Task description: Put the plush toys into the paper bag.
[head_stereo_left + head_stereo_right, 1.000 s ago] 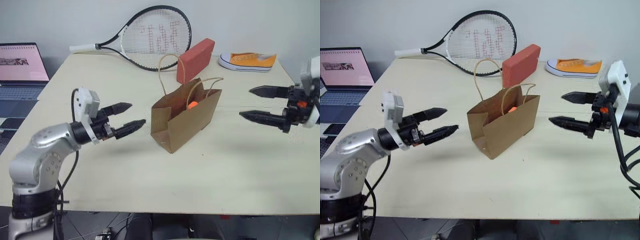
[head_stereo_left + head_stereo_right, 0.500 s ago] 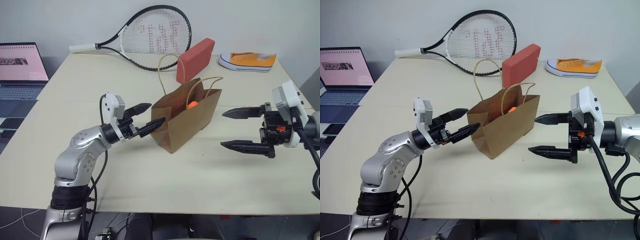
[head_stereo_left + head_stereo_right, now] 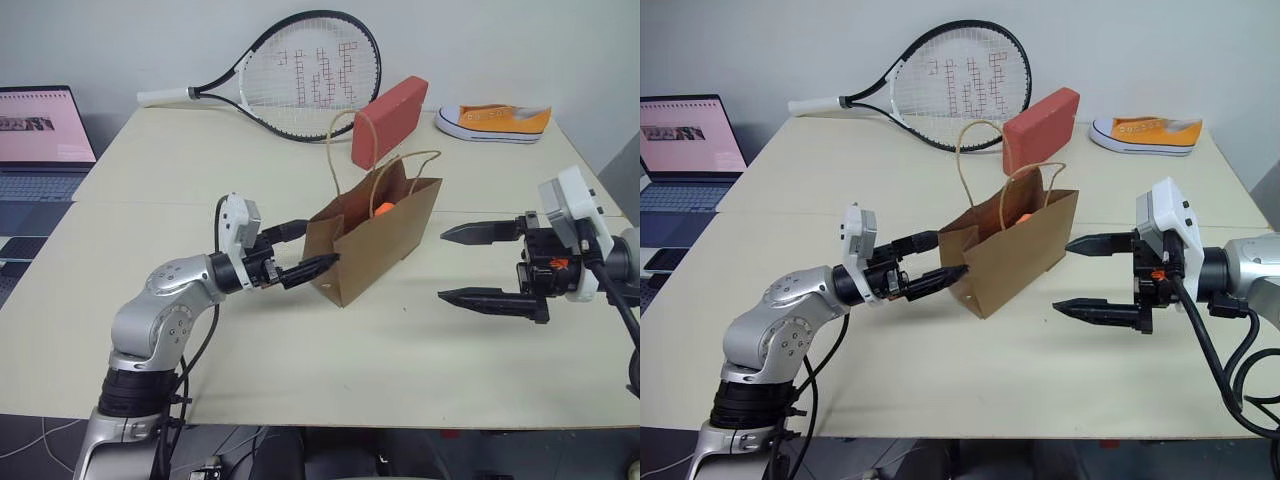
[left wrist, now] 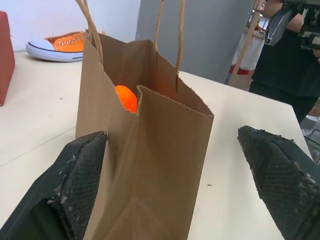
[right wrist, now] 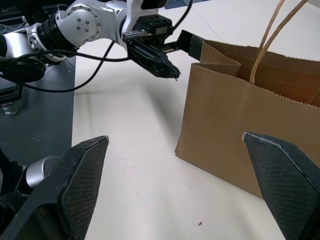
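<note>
On the pale table (image 3: 420,360), the paper bag (image 3: 375,240) stands upright with the orange plush toy (image 3: 384,210) inside. Left gripper (image 3: 305,250) has advanced to straddle the bag's end (jaws spread, empty); right gripper (image 3: 480,265) has closed in, also spread, suggesting bag handling next.

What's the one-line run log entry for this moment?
left gripper: open, straddling near end of paper bag | right gripper: open, beside bag, apart | orange plush toy: inside bag | bag: upright
</note>
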